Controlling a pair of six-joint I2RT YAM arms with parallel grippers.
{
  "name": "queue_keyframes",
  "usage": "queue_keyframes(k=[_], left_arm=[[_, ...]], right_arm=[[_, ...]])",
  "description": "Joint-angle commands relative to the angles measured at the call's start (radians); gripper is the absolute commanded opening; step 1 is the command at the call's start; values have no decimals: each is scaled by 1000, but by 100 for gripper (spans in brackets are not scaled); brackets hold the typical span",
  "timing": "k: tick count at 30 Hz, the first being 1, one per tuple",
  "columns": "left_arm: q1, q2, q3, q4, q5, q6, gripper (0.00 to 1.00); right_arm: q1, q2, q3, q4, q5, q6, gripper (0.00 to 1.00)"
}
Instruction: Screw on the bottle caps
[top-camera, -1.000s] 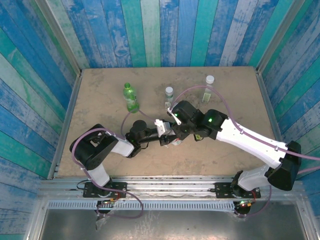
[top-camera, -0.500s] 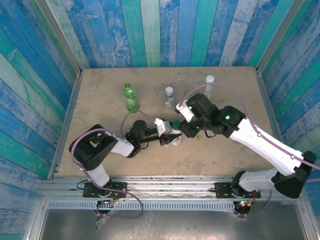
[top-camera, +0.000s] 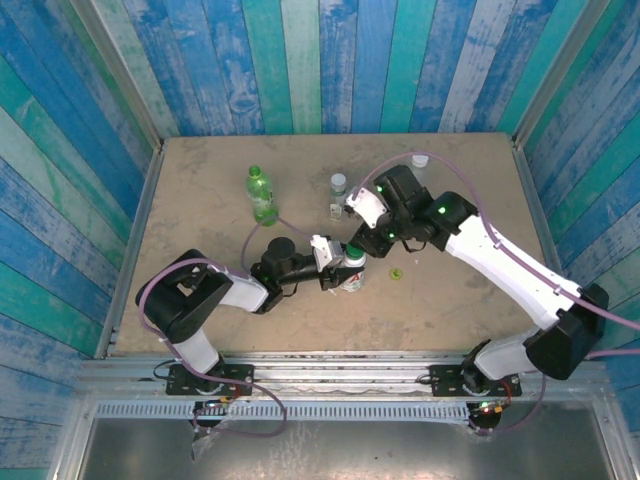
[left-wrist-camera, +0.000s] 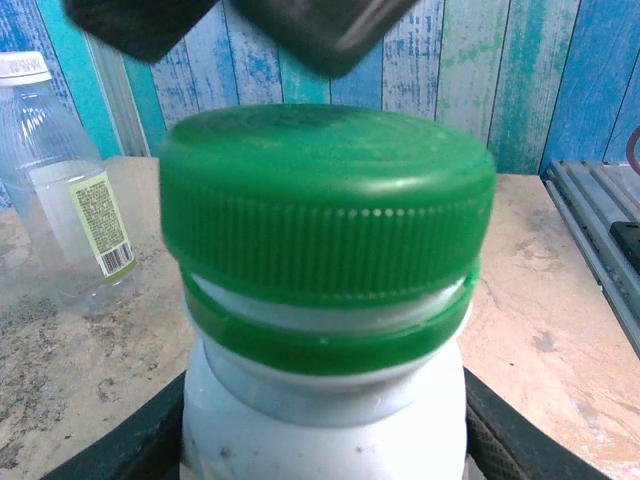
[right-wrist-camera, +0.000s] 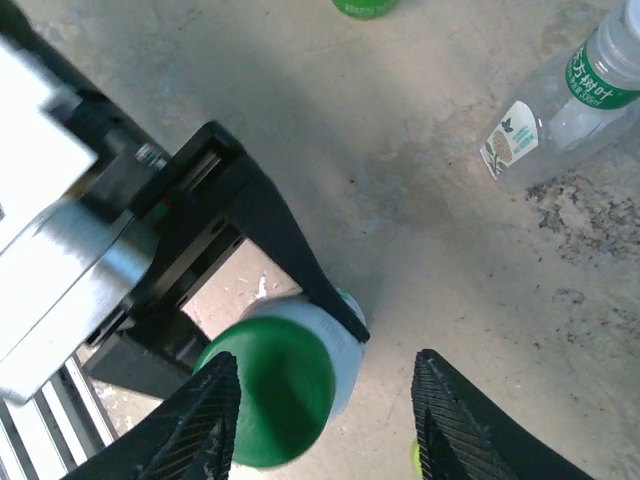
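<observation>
The white bottle (top-camera: 351, 276) stands near the table's middle with the dark green cap (top-camera: 352, 251) sitting on its neck. My left gripper (top-camera: 338, 272) is shut on the bottle's body. In the left wrist view the cap (left-wrist-camera: 325, 200) sits above the green neck ring of the bottle (left-wrist-camera: 320, 420), with a narrow white gap showing between them. My right gripper (top-camera: 357, 237) hovers open just above and behind the cap. Its fingers (right-wrist-camera: 215, 425) stand wider than the cap (right-wrist-camera: 268, 400), which lies under the left one. A yellow-green cap (top-camera: 396, 272) lies loose to the right.
The green bottle (top-camera: 261, 195) and the short clear bottle (top-camera: 338, 193) stand capped farther back. The tall clear bottle (top-camera: 419, 162) is partly hidden behind my right arm, and it stands white-capped at left in the left wrist view (left-wrist-camera: 60, 190). A raised frame borders the table.
My right gripper has let go of the green cap and drawn up and back from the white bottle. The cap stays on the bottle. The left arm has not moved.
</observation>
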Motion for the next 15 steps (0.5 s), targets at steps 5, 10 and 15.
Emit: queue_keyframes(k=[5, 10, 15], left_arm=[[-1, -29, -8, -109, 23, 7, 54], [-2, -27, -8, -112, 22, 11, 54], [0, -23, -7, -109, 21, 10, 55]], right_arm=[[-6, 9, -24, -54, -21, 61, 40], [-4, 12, -75, -111, -15, 68, 34], [36, 13, -171, -148, 19, 96, 34]])
